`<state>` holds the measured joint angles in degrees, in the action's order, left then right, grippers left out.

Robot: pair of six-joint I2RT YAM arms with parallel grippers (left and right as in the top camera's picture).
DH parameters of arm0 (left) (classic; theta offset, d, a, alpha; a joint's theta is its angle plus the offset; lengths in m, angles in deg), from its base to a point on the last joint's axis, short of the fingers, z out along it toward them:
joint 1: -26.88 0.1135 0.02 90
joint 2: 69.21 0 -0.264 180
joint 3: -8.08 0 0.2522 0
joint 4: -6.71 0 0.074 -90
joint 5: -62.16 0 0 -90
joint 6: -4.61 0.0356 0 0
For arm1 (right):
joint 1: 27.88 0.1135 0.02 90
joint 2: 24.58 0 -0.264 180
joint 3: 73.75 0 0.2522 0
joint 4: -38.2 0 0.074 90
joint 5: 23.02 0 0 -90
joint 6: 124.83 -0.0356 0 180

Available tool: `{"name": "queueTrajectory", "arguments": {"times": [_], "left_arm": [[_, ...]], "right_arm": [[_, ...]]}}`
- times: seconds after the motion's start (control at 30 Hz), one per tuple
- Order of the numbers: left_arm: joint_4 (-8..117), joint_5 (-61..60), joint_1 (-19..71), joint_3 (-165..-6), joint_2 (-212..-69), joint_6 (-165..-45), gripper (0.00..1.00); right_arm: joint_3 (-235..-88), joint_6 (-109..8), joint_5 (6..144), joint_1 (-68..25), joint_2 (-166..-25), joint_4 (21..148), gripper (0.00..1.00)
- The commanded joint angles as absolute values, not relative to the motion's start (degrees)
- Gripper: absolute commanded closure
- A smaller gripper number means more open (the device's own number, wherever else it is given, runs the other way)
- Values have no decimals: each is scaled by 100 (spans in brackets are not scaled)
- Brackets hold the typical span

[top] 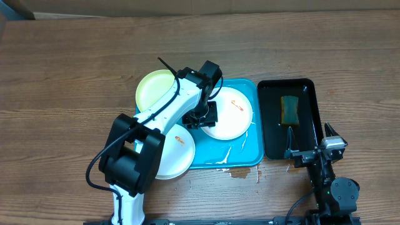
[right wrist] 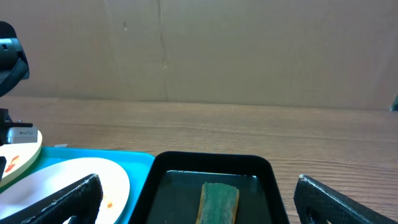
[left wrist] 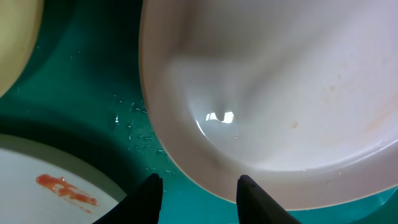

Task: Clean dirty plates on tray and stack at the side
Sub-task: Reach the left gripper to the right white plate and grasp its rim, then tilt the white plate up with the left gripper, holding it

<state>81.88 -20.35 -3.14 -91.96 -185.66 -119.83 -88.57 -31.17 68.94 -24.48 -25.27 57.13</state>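
The left end effector (left wrist: pixel 199 198) sits low over the turquoise tray (top: pixel 247 142). Its fingers are parted, with the rim of a white plate (top: pixel 230 114) between them (not clamped). A second, smeared white plate (top: pixel 181 156) and a pale yellow-green plate (top: pixel 155 89) overlap the tray's left edge. The right end effector (right wrist: pixel 205 205) is spread wide and empty, just beside a black tray (top: pixel 306 128) that holds a green sponge (top: pixel 289 109) on the wooden tabletop (top: pixel 62 94).

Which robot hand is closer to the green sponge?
Right. The right hand sits at the near end of the black tray holding the sponge; the left hand is over the blue tray, by a white plate.
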Motion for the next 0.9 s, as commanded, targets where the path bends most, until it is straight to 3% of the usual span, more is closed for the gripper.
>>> {"name": "queueTrajectory", "arguments": {"times": [0.0, 0.57, 0.87], "left_arm": [[8170, -2291, -369, -9240, -18699, -12079, 60], [8021, -2706, -576, -9229, -18699, -12114, 68], [8030, -2898, -603, -9229, -18699, -12123, 62]], "right_arm": [[-8795, -3093, 6852, -2452, -2474, 5675, 0], [-8795, -3093, 6850, -2452, -2474, 5675, 0], [-8795, -3093, 6852, -2452, -2474, 5675, 0]]}}
